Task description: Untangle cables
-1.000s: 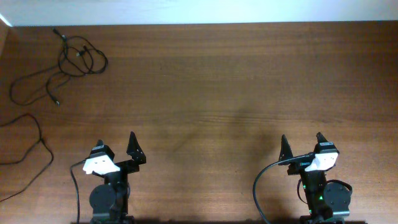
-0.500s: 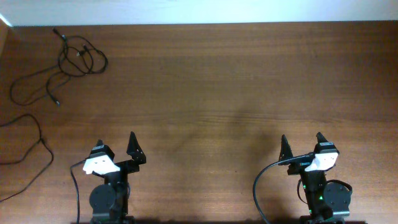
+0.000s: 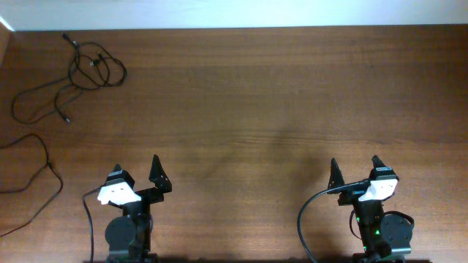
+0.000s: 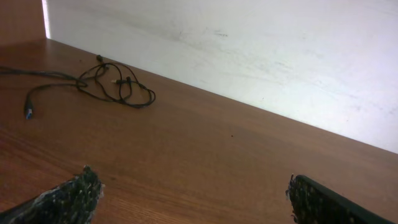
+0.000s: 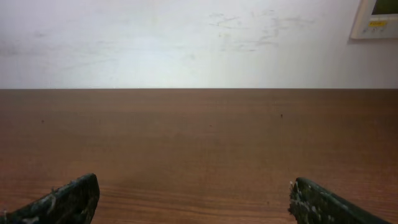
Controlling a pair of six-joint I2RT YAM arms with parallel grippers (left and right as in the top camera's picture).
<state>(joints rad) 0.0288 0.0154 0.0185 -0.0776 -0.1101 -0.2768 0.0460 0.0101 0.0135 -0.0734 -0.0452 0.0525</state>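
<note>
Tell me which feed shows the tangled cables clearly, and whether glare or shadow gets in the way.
Overhead: even light, no glare on the wood, the cables small but sharp. Left wrist: the same cables closer but slightly soft, with a bright wall behind them. Right wrist: only the table and washed-out wall, no cables.

Showed soft, even light over the wooden table (image 3: 248, 88) from overhead, with only faint, diffuse shadows near mid-frame. Burned out to white along the top edge. Glared mildly off the wall (image 5: 186, 43) in both wrist views; blurred at the lower corners.
</note>
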